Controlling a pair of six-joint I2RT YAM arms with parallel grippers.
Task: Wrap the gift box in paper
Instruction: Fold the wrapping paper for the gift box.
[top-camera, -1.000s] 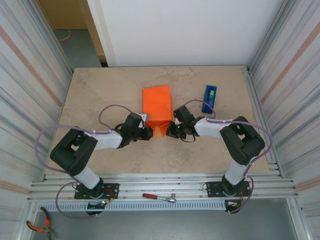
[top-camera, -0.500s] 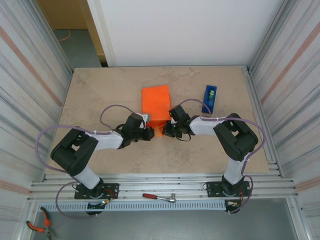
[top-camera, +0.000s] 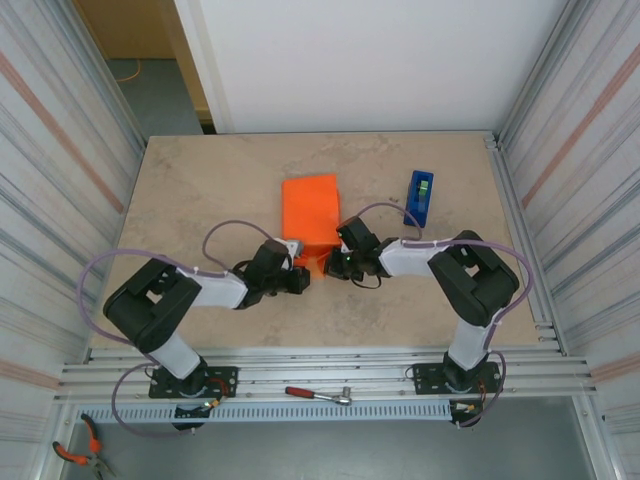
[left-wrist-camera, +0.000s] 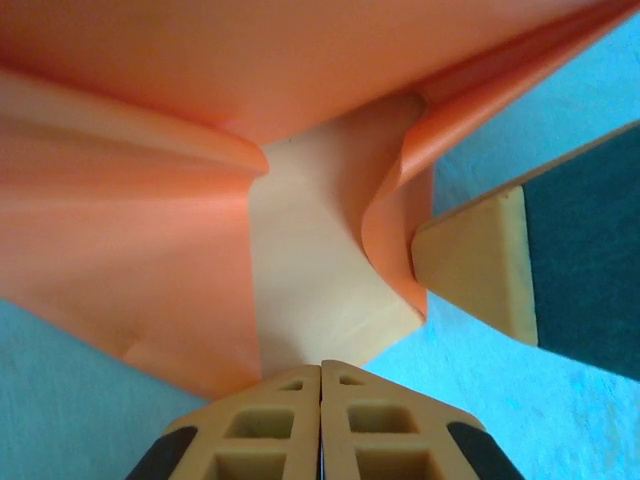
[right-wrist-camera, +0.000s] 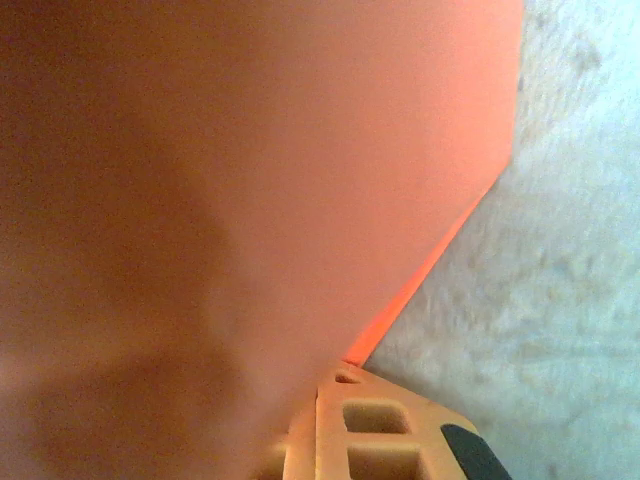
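Observation:
The gift box (top-camera: 310, 208) lies mid-table, covered by the orange paper (top-camera: 311, 200). In the left wrist view the paper's pale bottom flap (left-wrist-camera: 310, 270) shows between paper folds (left-wrist-camera: 130, 240) that close in from both sides. My left gripper (top-camera: 303, 280) is shut, and its tips (left-wrist-camera: 320, 366) rest at the bottom edge of that pale flap, holding nothing. My right gripper (top-camera: 328, 266) is shut too and presses its fingers (right-wrist-camera: 345, 400) against the right side fold of the paper (right-wrist-camera: 250, 180). One right finger (left-wrist-camera: 475, 268) shows beside the fold.
A blue tape dispenser (top-camera: 419, 197) stands right of the box. A ratchet tool (top-camera: 318, 395) lies on the front rail and pliers (top-camera: 75, 452) at the bottom left. Corrugated walls close in both sides of the table (top-camera: 200, 180).
The right gripper has moved left, pushing the side fold in against the box end. The left gripper has drawn a little nearer. The loose flap at the near end has narrowed.

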